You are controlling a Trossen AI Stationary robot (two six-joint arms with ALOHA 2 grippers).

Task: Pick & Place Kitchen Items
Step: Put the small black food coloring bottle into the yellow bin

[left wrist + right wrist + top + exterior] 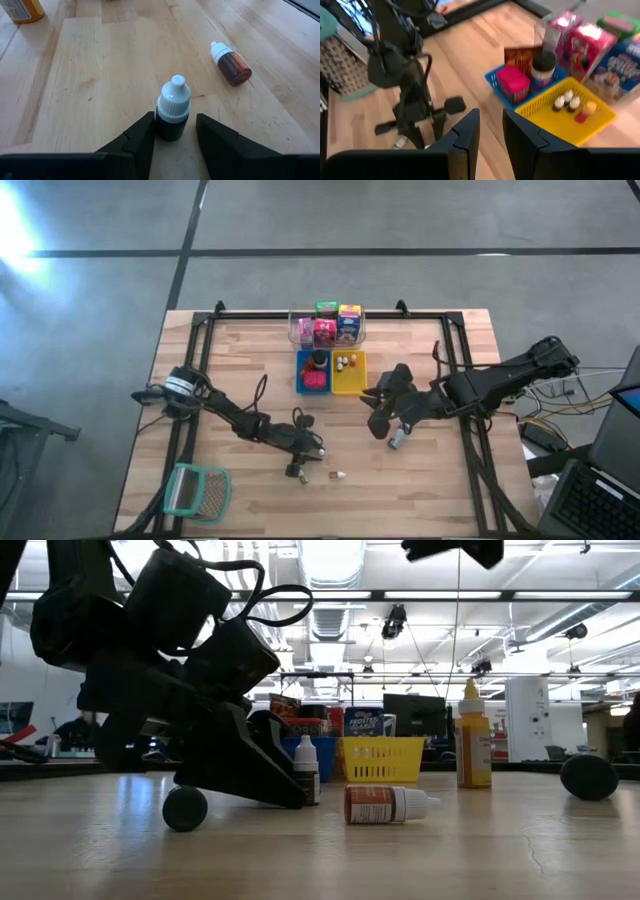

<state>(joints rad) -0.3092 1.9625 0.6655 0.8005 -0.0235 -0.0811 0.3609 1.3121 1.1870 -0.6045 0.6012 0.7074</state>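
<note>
Left gripper [172, 137] is low on the table near the front middle, fingers either side of a small dark bottle [173, 112] with a white cap, standing upright. The fingers stand open around it, and the wrist view shows they're not clamped, just bracketing it. A second small bottle [231, 65], brownish with a white cap, lies on its side on the wood nearby, apart from the gripper; in the low view it shows as a red-labelled bottle [388, 805] lying flat.

Right gripper [491, 132] hangs above the table right of centre, empty, fingers a narrow gap apart. Just below it in the high view a small yellow bottle [398, 439] stands on the table.

At the back middle: blue tray [301, 372] with a pink packet [315, 381] and a dark jar [319, 361], yellow tray [358, 383] beside it with tiny pale pieces [346, 363], clear tub [294, 330] behind holding pink, green and blue boxes. Teal-rimmed mesh basket [197, 492] sits at the front left corner.
</note>
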